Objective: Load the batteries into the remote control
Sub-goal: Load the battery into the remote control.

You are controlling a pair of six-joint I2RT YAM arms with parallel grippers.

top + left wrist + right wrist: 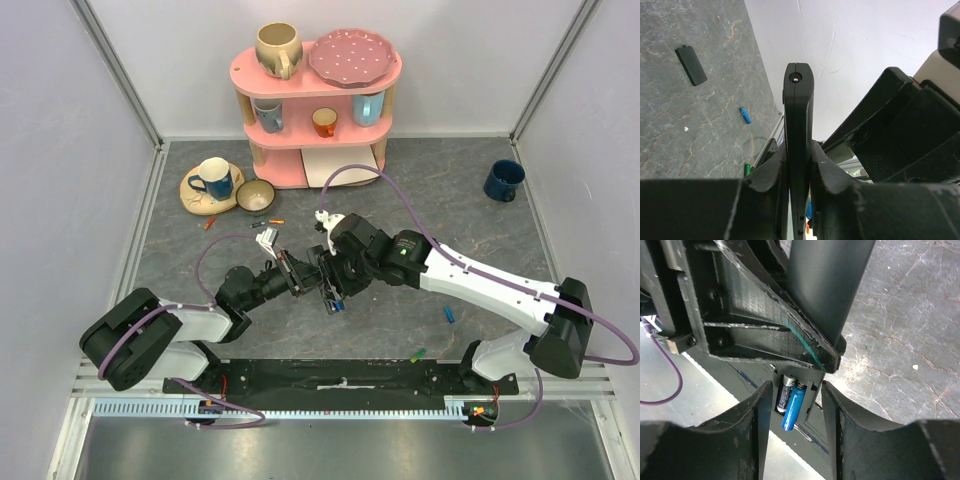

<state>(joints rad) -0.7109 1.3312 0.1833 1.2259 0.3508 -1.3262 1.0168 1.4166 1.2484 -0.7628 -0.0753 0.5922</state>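
Note:
My left gripper (799, 150) is shut on the black remote control (799, 107), which it holds edge-on above the table middle (327, 285). My right gripper (792, 387) stands open, its fingers either side of the remote's open battery bay (810, 390) without touching. A dark battery (785, 392) sits in the bay. Beside it a blue battery (793, 407) lies tilted, its lower end sticking out. A loose blue battery (450, 313) and a green battery (417, 354) lie on the table to the right. The black battery cover (691, 65) lies flat on the table.
A pink shelf (315, 100) with mugs and a plate stands at the back. A blue mug on a saucer (212, 180), a bowl (255, 196) and a few small batteries (262, 222) are at the back left. Another blue mug (503, 180) stands at the right.

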